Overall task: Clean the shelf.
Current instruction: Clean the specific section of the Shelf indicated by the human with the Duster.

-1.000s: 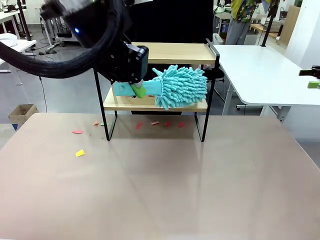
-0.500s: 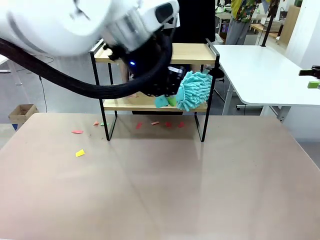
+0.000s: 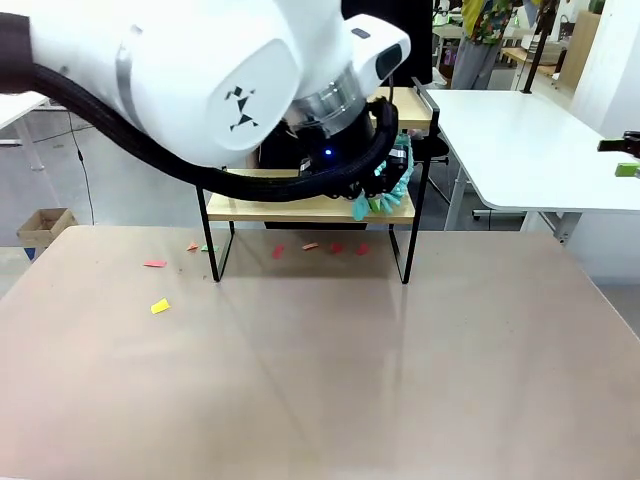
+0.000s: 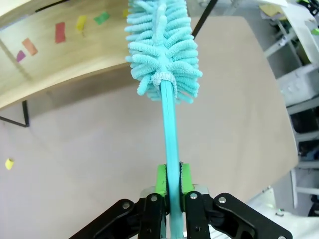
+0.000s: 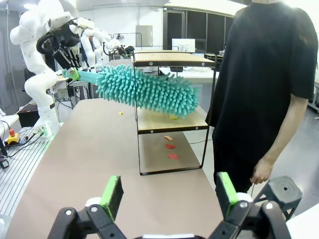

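The shelf stands at the table's far edge, its wooden boards on a thin black frame, and is seen end-on as the shelf in the right wrist view. My left gripper is shut on the teal handle of a fluffy teal duster. The duster head lies over the lower board's right end, peeking out as the duster from behind my left arm. Several coloured paper scraps lie on the board beside it. My right gripper hangs open off the table's right side, facing the shelf.
Paper scraps lie on the table: red ones under the shelf, one red and one yellow at the left. A person in black stands behind the shelf. A white table stands at the right.
My left arm has swung to the right, sweeping the duster along the lower board to its right end. The arm now hides most of the upper board in the front view.
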Motion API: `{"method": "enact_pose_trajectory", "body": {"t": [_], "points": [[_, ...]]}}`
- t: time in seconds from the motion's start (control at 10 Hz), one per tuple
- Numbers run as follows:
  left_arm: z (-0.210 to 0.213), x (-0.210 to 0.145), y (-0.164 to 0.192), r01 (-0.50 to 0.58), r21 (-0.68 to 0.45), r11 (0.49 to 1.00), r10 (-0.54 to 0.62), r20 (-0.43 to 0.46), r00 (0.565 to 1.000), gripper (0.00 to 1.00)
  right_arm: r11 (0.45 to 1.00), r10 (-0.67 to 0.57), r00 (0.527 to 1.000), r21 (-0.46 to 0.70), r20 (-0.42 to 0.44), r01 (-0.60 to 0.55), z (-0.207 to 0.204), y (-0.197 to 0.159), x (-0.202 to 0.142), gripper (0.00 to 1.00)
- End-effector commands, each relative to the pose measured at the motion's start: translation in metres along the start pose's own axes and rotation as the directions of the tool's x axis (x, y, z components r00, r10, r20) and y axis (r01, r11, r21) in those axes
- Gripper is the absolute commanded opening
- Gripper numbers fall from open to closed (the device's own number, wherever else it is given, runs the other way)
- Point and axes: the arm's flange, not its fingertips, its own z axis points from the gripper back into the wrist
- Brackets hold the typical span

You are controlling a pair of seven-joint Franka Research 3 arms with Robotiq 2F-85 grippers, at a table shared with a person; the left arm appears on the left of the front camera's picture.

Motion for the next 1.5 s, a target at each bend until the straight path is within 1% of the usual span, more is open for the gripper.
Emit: {"method": "enact_pose_trajectory", "body": {"t": [0.0, 0.2, 0.3, 0.5, 0.7, 0.8, 1.0, 1.3, 1.4], "points": [[-0.014, 0.014, -0.024, -0.061, 0.06, 0.996, 0.058, 0.06, 0.997, 0.13, 1.0, 0.007, 1.0, 0.002, 0.001, -0.007, -0.002, 0.0, 0.004, 1.0], [-0.034, 0.021, -0.032, -0.088, 0.055, 0.995, 0.084, 0.068, 0.994, 0.13, 1.0, 0.007, 1.0, 0.002, 0.001, -0.007, -0.002, 0.0, 0.004, 1.0], [-0.046, 0.027, -0.035, -0.108, 0.052, 0.993, 0.103, 0.091, 0.99, 0.13, 1.0, 0.007, 1.0, 0.002, 0.001, -0.007, -0.002, 0.0, 0.004, 1.0], [-0.06, 0.031, -0.036, -0.128, 0.037, 0.991, 0.123, 0.104, 0.987, 0.13, 1.0, 0.007, 1.0, 0.002, 0.001, -0.007, -0.002, 0.0, 0.004, 1.0], [-0.079, 0.032, -0.035, -0.156, 0.051, 0.986, 0.149, 0.122, 0.981, 0.13, 1.0, 0.007, 1.0, 0.002, 0.001, -0.007, -0.002, 0.0, 0.004, 1.0], [-0.086, 0.031, -0.035, -0.16, 0.042, 0.986, 0.155, 0.115, 0.981, 0.13, 1.0, 0.007, 1.0, 0.002, 0.001, -0.007, -0.002, 0.0, 0.004, 1.0], [-0.105, 0.025, -0.036, -0.166, 0.072, 0.984, 0.158, 0.099, 0.982, 0.13, 1.0, 0.007, 1.0, 0.002, 0.001, -0.007, -0.002, 0.0, 0.004, 1.0], [-0.113, 0.023, -0.03, -0.182, 0.05, 0.982, 0.177, 0.093, 0.98, 0.13, 1.0, 0.007, 1.0, 0.002, 0.001, -0.007, -0.002, 0.0, 0.004, 1.0], [-0.109, 0.019, -0.025, -0.146, 0.071, 0.987, 0.142, 0.057, 0.988, 0.13, 1.0, 0.007, 1.0, 0.002, 0.001, -0.007, -0.002, 0.0, 0.004, 1.0]]}}
